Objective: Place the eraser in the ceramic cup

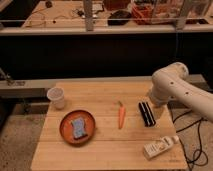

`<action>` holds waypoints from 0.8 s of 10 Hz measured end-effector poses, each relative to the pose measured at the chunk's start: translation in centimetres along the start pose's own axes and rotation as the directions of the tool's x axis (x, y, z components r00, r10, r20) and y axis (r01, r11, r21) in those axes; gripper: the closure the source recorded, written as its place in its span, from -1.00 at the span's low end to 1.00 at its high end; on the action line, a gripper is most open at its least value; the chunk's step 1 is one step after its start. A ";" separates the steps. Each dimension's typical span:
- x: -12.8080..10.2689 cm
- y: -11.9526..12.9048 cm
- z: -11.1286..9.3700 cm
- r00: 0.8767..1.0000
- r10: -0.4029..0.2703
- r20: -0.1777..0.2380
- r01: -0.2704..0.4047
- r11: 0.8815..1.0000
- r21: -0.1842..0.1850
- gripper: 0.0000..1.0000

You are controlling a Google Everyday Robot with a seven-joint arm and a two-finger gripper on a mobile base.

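Observation:
The eraser (146,113), a small black block with a lengthwise groove, lies on the wooden table (105,155) right of centre. The ceramic cup (56,97), whitish and tapered, stands upright near the table's far left corner, well apart from the eraser. My gripper (156,108) hangs at the end of the white arm (172,85), just right of the eraser and close above the table. It is mostly hidden behind the arm's wrist. Nothing shows in its grasp.
A carrot (120,115) lies just left of the eraser. An orange plate (66,131) with a blue sponge (78,128) sits at the front left, below the cup. A white bottle (160,146) lies at the front right corner. A dark shelf runs behind the table.

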 end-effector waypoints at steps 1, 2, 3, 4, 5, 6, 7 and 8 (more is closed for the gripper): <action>-0.2 -0.1 0.4 1.000 -0.016 0.000 0.016 1.000 0.003 -0.60; -0.3 -0.3 0.5 1.000 -0.029 0.002 0.029 1.000 0.005 -0.60; -0.3 -0.4 0.7 0.999 -0.041 0.002 0.041 0.999 0.007 -0.60; -0.3 -0.4 0.9 0.998 -0.056 0.003 0.056 0.998 0.006 -0.60; -0.4 -0.5 1.3 0.997 -0.073 0.005 0.073 0.997 0.004 -0.60; -0.6 -0.6 1.5 0.996 -0.086 0.006 0.086 0.996 0.005 -0.60; -0.7 -0.7 1.7 0.995 -0.100 0.006 0.100 0.995 0.005 -0.60; -0.7 -0.8 1.9 0.993 -0.115 0.006 0.115 0.993 0.005 -0.60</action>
